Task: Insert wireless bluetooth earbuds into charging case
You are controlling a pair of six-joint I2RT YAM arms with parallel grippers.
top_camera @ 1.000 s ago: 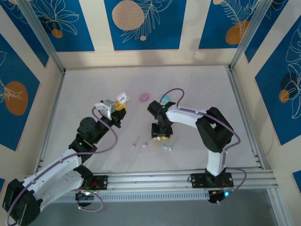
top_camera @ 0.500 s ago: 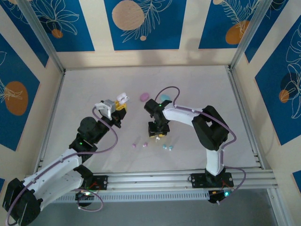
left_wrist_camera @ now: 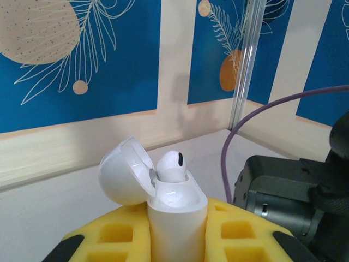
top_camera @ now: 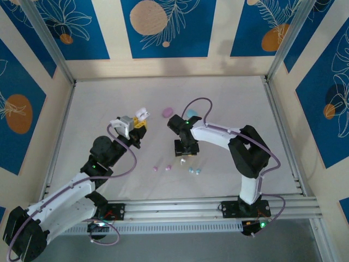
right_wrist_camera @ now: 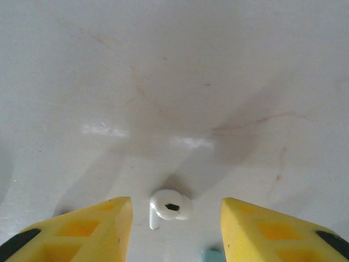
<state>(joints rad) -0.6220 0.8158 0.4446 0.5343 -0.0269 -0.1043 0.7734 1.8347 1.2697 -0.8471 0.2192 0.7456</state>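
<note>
Evidently the white pair is the one being worked on: the left jaws are pressing tight on the lower body of the white charging case (left_wrist_camera: 177, 215) and holding it upright above the counter (top_camera: 229, 103). Its lid (left_wrist_camera: 124, 176) is hanging open to one side, and one white earbud (left_wrist_camera: 173, 165) is already sitting in its well. The right jaws are hanging low over the second white earbud (right_wrist_camera: 170, 206), which is lying on the counter. They are standing partly spread, with a yellow pad (right_wrist_camera: 87, 232) on either side of the bud, touching nothing and carrying nothing. The step in hand is, by my reckoning, the pick-up of that loose bud. The next move is calling for a short drop and a gentle close, since so small and glossy a piece could be skidding out from between the pads, then a carry to the open case. The pink earbuds (top_camera: 155, 168) and teal earbuds (top_camera: 191, 170) are waiting just beside, while the pink case (top_camera: 167, 112) and teal case (top_camera: 191, 113) are lying farther back.
</note>
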